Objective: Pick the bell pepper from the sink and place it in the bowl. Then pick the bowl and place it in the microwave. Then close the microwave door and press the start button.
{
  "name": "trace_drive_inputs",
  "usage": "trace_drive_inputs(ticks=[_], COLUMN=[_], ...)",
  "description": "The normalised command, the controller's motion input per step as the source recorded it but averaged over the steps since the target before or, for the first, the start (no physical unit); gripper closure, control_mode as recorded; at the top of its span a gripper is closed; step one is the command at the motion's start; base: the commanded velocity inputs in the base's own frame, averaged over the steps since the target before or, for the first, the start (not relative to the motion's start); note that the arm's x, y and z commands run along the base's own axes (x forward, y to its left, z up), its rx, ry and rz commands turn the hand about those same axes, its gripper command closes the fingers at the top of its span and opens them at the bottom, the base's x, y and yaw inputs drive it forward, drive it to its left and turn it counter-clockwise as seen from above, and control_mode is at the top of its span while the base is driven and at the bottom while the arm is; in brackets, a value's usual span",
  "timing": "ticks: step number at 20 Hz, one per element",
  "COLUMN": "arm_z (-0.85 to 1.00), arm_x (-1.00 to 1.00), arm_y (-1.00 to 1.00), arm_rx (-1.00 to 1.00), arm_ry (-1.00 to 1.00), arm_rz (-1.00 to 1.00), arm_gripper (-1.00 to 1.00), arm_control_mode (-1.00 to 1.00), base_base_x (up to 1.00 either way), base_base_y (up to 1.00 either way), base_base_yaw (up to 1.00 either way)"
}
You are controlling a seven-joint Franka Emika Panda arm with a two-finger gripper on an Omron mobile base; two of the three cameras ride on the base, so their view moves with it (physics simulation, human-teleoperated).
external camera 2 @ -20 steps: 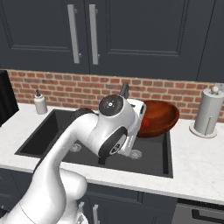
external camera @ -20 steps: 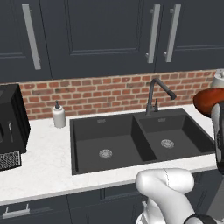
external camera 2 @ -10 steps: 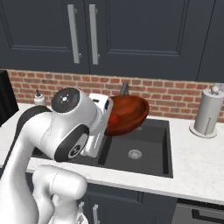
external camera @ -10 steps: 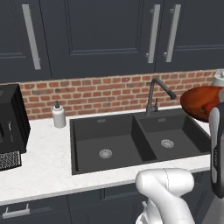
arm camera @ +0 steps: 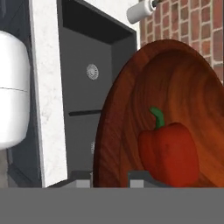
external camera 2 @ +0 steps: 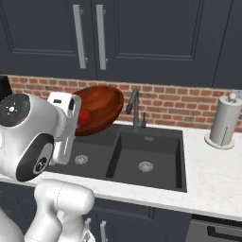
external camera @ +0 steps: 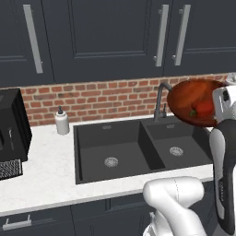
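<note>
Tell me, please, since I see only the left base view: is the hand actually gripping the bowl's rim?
Observer: Yes. In the hand view the hand has a finger either side of the bowl rim.
Operator: Thank you. What stands on the counter to the right of the sink?
Observer: An upright paper towel roll, in the right base view.
Operator: And is the bell pepper sitting well inside the bowl?
Observer: The hand view shows the bell pepper low in the tilted bowl, against its glossy inside, stem up.

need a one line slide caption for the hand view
Hand grips rim of tilted bowl with bell pepper inside, above the sink.
</note>
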Motion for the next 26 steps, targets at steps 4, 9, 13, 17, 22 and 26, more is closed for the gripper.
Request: trace_drive_inputs(ticks=[4, 9, 13, 17, 22, 26], arm_z=[0.67, 0.26, 0.09, 0.03, 0.0, 0.0], arm_x=[-0.14, -0.03, 0.0, 0.0, -0.16, -0.13], arm_y=[0.24, 0.35, 0.58, 0.62, 0.17, 0.0], arm_rx=[0.0, 0.02, 0.0, 0.0, 0.0, 0.0], arm_ry=[-0.16, -0.05, 0.0, 0.02, 0.0, 0.0], arm_rz=[0.08, 0.04, 0.04, 0.0, 0.0, 0.0], arm_gripper=[1.0, 1.0, 1.0, 1.0, 1.0, 1.0], arm_control_mode=[-1.0, -1.0, -1.0, -1.0, -1.0, 1.0], base_base_x=[0.0, 0.0, 0.0, 0.0, 0.0, -0.61], base_base_y=[0.0, 0.0, 0.0, 0.0, 0.0, -0.06], base_base_yaw=[0.0, 0.0, 0.0, 0.0, 0.0, 0.0])
